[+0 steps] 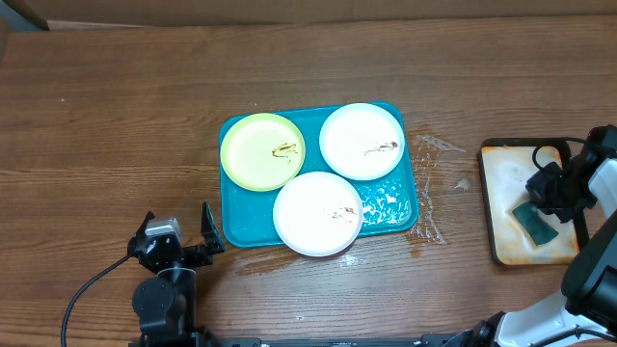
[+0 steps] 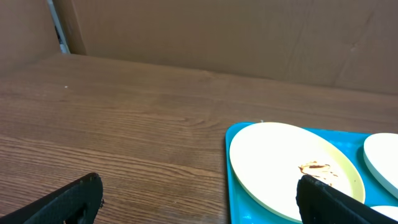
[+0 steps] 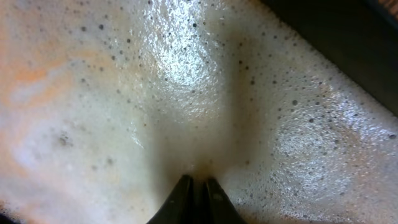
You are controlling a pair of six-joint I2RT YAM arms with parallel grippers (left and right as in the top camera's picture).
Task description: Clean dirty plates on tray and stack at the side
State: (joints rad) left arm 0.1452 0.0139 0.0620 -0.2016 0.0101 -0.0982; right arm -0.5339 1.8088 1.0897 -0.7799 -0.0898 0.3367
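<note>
The right pincer (image 3: 199,186) hangs low over the smaller dark-rimmed tray (image 1: 506,173) of whitish-orange foam. Its jaws are drawn close together with nothing visible between them. Bubbly suds fill everything ahead of its tips, which suggests it is down there to fetch something wet and soapy for the washing. The dark green rectangular sponge (image 1: 535,224) lies in that foam just beside this pincer, on the side nearer the robot's base. Whether the two touch I cannot tell, but seen from above the sponge looks free of the jaws, so I judge the grip on it is not yet made. Well apart to this pincer's left sits the large teal-blue rectangular plastic tray (image 1: 393,204), wet-looking and carrying all three dishes. These are a round pale yellow-green plate (image 1: 260,151), a round white plate (image 1: 361,141) beside it, and a second round white plate (image 1: 318,213) nearer the robot that appears to reach over the tray's near rim. Each bears a small brown smear (image 1: 282,150), so none looks cleaned and none is stacked at the side. The left pincer (image 2: 199,186) rests spread wide above the brown wooden table (image 1: 116,116). The tray is ahead and to its right, and the yellow-green plate lies just beyond its right finger. Held open this close, it seems parked ready to steady or lift a plate once scrubbing starts.
</note>
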